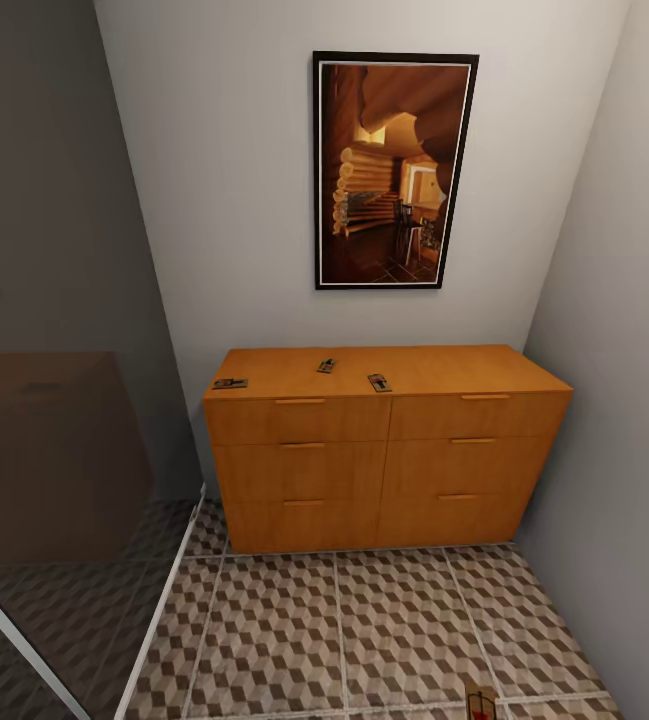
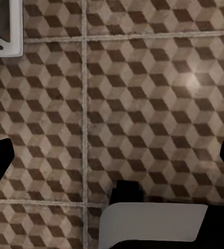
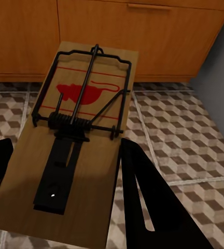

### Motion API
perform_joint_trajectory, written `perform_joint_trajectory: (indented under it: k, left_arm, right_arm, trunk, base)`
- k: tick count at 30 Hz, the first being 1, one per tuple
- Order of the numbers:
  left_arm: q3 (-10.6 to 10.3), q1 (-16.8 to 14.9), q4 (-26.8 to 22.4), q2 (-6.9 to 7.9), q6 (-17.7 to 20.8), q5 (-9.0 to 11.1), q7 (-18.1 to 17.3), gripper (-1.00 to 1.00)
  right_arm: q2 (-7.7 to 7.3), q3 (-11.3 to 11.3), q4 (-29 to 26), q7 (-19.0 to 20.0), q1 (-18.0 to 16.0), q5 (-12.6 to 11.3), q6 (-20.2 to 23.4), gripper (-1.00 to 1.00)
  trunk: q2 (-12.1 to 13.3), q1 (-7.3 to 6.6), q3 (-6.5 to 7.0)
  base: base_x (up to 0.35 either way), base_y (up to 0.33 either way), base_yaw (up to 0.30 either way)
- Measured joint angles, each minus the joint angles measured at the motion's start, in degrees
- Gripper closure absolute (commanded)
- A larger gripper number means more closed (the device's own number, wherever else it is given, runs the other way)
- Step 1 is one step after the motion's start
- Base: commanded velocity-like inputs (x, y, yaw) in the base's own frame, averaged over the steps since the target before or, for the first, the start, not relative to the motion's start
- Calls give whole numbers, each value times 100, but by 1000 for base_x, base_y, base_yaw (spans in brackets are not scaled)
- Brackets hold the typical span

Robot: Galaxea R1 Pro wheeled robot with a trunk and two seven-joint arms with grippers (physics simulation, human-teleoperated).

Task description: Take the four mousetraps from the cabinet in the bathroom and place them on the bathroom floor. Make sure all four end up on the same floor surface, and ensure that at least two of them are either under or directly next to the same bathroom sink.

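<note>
My right tool (image 3: 60, 171) grips one mousetrap (image 3: 73, 140) between its dark fingers, held above the bathroom floor (image 1: 364, 630), near the cabinet (image 1: 384, 450). It also peeks in low in the head view. Three more mousetraps sit on the cabinet surface: left edge (image 1: 230, 383), left of middle, about the middle. My left tool (image 2: 112, 166) hangs spread and empty over the tiles. Risks, as I judge them: the flat board slips from an edge pinch, or I drop it here by the cabinet. No sink in sight, so two could end up misplaced.
</note>
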Motion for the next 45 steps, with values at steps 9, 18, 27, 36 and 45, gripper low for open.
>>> perform_joint_trajectory:
  k: [9,18,27,36,45]
  left_arm:
    - [3,1,-1682,9,1498,-2,-10,-100]
    - [8,3,-3133,24,2409,-2,-21,-100]
    - [8,1,-4249,40,3434,-5,-31,-100]
    - [16,-110,-4438,-7,3553,-5,-27,-100]
    - [8,-811,-4454,-196,4025,-3,-19,-100]
  right_arm:
    - [-2,0,0,0,0,0,19,100]
    - [-2,0,0,8,0,0,171,100]
    - [-2,0,0,9,0,0,190,100]
    - [-2,0,0,21,0,1,328,100]
    - [-2,0,0,124,0,1,422,100]
  trunk:
    - [0,0,0]
    - [0,0,0]
    - [0,0,0]
    - [0,0,1]
    - [0,0,1]
  base:
    - [0,0,0]
    - [0,0,0]
    - [0,0,0]
    - [0,0,0]
    - [0,0,0]
